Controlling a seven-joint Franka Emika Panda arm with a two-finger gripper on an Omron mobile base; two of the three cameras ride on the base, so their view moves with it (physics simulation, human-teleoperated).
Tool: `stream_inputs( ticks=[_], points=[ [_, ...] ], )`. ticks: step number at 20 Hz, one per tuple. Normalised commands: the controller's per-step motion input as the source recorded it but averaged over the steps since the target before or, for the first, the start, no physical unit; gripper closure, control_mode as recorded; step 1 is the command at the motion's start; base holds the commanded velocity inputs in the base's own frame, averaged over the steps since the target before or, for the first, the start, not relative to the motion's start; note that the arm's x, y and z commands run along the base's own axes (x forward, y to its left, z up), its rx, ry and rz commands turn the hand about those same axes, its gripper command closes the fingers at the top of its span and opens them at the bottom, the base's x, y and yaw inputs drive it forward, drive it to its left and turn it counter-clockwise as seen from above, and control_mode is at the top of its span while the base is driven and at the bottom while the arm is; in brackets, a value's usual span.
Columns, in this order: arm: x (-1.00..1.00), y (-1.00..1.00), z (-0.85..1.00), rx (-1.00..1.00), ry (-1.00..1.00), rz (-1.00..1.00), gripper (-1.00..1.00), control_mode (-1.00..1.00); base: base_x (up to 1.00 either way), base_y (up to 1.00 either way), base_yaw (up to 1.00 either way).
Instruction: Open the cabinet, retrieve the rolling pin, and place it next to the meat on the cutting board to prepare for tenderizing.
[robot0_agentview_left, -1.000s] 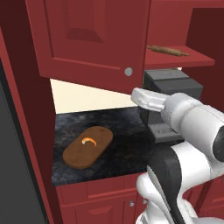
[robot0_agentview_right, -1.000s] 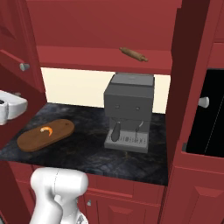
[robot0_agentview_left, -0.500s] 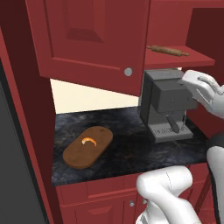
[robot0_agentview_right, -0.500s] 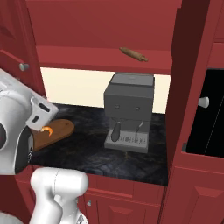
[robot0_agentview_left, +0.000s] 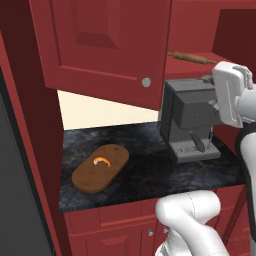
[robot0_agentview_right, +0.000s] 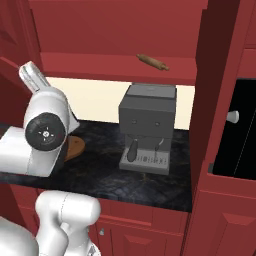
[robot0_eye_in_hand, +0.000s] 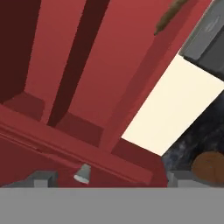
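The cabinet (robot0_agentview_left: 105, 45) stands open on its right side, and the rolling pin (robot0_agentview_left: 192, 58) lies on its shelf, also seen as the rolling pin (robot0_agentview_right: 153, 62) and, blurred, the rolling pin (robot0_eye_in_hand: 172, 16). On the dark counter the oval cutting board (robot0_agentview_left: 100, 167) carries the small orange meat (robot0_agentview_left: 102, 161); a sliver of the board (robot0_agentview_right: 76, 148) shows behind my arm. My gripper (robot0_eye_in_hand: 111, 179) is open and empty, raised in front of the coffee machine, at shelf height and apart from the pin. A round silver door knob (robot0_eye_in_hand: 83, 173) sits well beyond its fingertips (robot0_eye_in_hand: 43, 178).
A grey coffee machine (robot0_agentview_left: 190, 117) stands on the counter right under the pin's shelf. The left door's knob (robot0_agentview_left: 146, 82) hangs over the counter. An opened door panel (robot0_agentview_right: 220, 75) rises at the left. Red drawers (robot0_agentview_left: 110, 230) run below the counter.
My hand has swung from in front of the coffee machine to the right and upward, toward shelf height. The jaws stayed open. Board, meat and pin have not moved.
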Motion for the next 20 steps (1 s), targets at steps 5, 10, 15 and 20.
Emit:
stream_inputs(
  ticks=[5, 10, 15, 20],
  points=[
    [0.62, 0.00, -0.05, 0.28, 0.04, 0.08, -1.00, -1.00, 0.00, 0.00, 0.00],
    [0.60, 0.01, -0.12, 0.19, 0.03, 0.08, -1.00, -1.00, 0.00, 0.00, 0.00],
    [0.53, 0.10, -0.13, 0.07, 0.05, 0.13, -1.00, -1.00, 0.00, 0.00, 0.00],
    [0.56, 0.20, -0.07, 0.03, 0.08, 0.18, -1.00, -1.00, 0.00, 0.00, 0.00]
  ],
)
